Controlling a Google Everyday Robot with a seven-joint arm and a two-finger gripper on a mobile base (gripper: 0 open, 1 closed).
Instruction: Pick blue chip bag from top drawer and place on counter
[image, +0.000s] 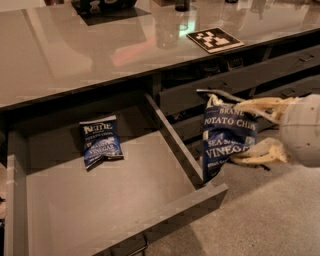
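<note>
My gripper is at the right, outside the open top drawer, and is shut on the blue chip bag. The bag hangs upright in the air, just right of the drawer's right wall, with "POTATO CHIPS" and "VINEGAR" lettering facing me. Its pale fingers clamp the bag's right side. The counter runs along the top, above and behind the bag. A second blue bag of the same print lies flat on the drawer floor at the back.
A black-and-white marker tag sits on the counter at the right. Narrower grey drawers stand partly open behind the held bag. A dark object sits at the counter's far edge. Grey floor lies below.
</note>
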